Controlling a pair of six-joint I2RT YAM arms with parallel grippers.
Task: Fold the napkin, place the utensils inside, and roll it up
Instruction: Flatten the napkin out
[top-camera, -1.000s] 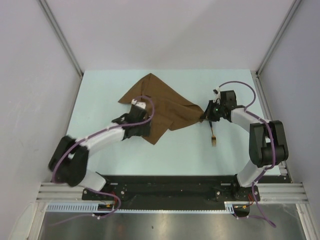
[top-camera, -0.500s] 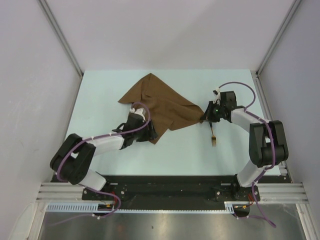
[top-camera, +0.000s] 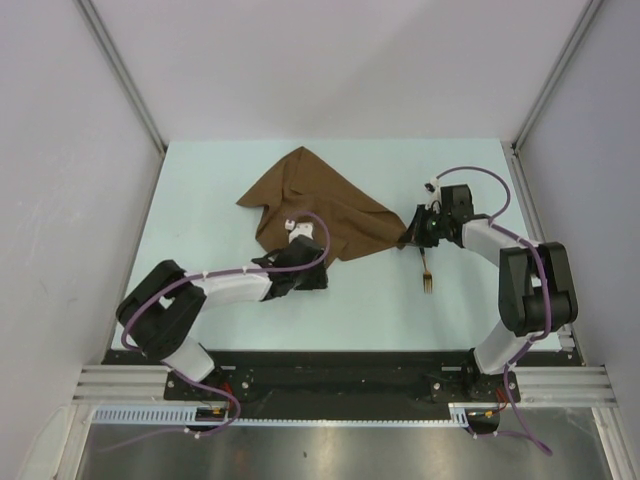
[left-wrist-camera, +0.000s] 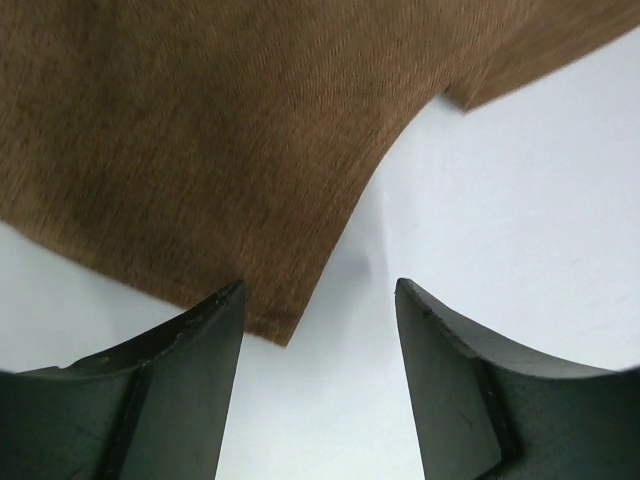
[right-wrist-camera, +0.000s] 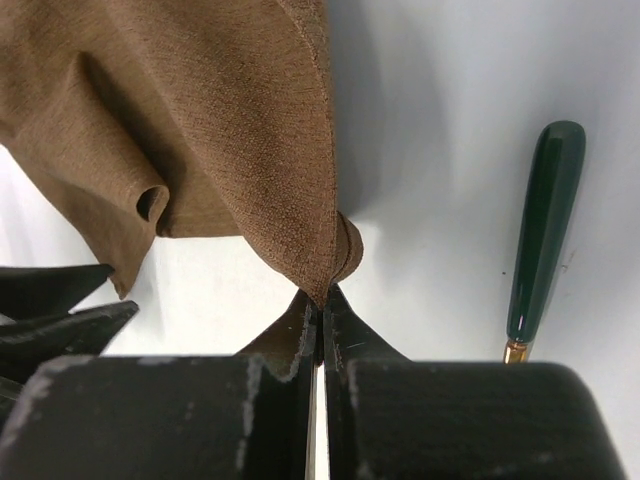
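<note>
1. The napkin (top-camera: 320, 205) lies rumpled and unfolded on the pale table (top-camera: 200, 190). Its right corner is pinched between the right jaws, which are pressed together on the cloth, and the pinched tip rises in a small tent.
2. The left jaws stand spread and empty, low over the table. The napkin's near corner lies between them, closer to one finger than the other.
3. The step in hand appears to be taking this second corner so the cloth can be drawn flat and folded. To do it well, the left jaws should centre on the corner, come down to the table, and close on a single layer a little in from the tip.
4. The right jaws need a firm pinch, as slack there would let the cloth bunch.
5. The fork (top-camera: 427, 272) lies on the table just beside the right jaws, apart from the cloth, and a careless sweep could drag it.
6. The left arm (top-camera: 230, 288) lies low, stretched rightward from its base, with its wrist at the napkin's near edge. The right arm (top-camera: 500, 245) doubles back near the table's right edge, forearm reaching left to the corner.
</note>
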